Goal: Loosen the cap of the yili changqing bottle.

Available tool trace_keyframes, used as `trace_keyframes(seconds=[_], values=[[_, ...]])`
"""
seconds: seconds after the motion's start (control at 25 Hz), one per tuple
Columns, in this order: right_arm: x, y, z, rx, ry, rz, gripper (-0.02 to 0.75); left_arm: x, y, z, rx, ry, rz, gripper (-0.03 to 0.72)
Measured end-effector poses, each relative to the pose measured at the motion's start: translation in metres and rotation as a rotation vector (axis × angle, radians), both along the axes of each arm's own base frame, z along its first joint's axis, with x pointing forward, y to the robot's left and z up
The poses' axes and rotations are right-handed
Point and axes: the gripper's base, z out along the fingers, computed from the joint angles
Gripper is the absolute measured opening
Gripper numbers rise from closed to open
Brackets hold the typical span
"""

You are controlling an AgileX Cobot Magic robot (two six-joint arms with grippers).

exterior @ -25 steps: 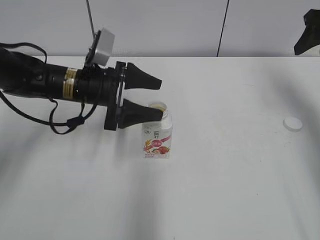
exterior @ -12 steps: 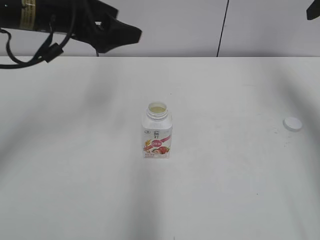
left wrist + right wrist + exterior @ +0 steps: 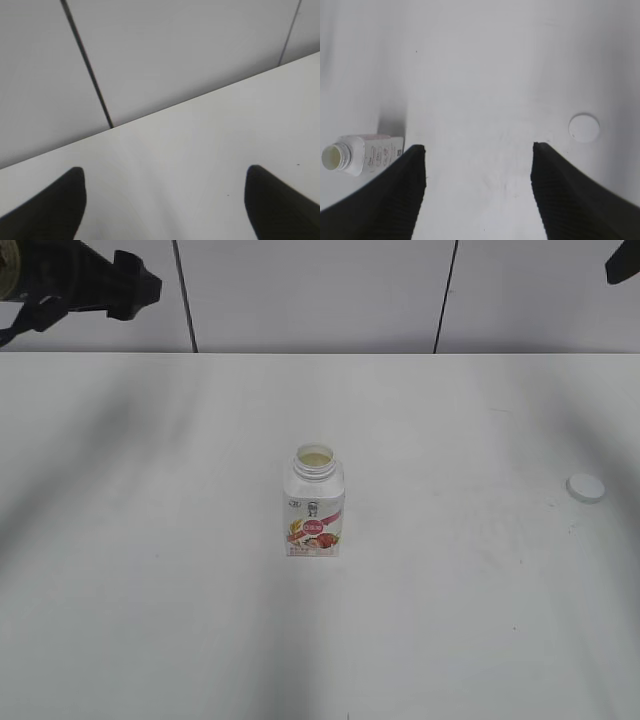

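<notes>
The yili changqing bottle stands upright in the middle of the white table, its neck open and uncapped; it also shows in the right wrist view. The white cap lies apart on the table at the right, also seen in the right wrist view. My left gripper is open and empty, raised at the far upper left. My right gripper is open and empty, high above the table; only a dark bit of it shows at the top right of the exterior view.
The white table stretches wide around the bottle. A grey panelled wall with dark seams stands behind the table's far edge.
My left gripper has let go of the bottle and moved up and left, away to the upper left corner. The bottle and cap have not moved.
</notes>
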Motion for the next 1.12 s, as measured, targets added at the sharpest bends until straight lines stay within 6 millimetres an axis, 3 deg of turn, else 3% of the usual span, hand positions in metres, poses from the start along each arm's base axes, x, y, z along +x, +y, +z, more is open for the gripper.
trace_keyframes(seconds=[0.16,0.36,0.52,0.8,1.12], values=[[-0.004,0.001,-0.001,0.005,0.04,0.022,0.522,0.004,0.01,0.001,0.038,-0.034,0.106,0.591],[-0.004,0.001,-0.001,0.005,0.041,0.022,0.522,0.007,0.032,0.004,0.019,-0.068,0.392,0.591],[-0.004,0.001,-0.001,0.007,0.043,0.023,0.522,0.002,0.046,-0.003,0.046,0.023,0.544,0.591],[-0.007,0.002,0.004,0.005,0.03,0.024,0.522,-0.013,0.045,-0.019,0.054,0.278,0.562,0.591],[-0.023,0.002,0.025,-0.005,-0.021,0.003,0.522,-0.045,0.031,0.013,0.008,0.356,0.463,0.586]])
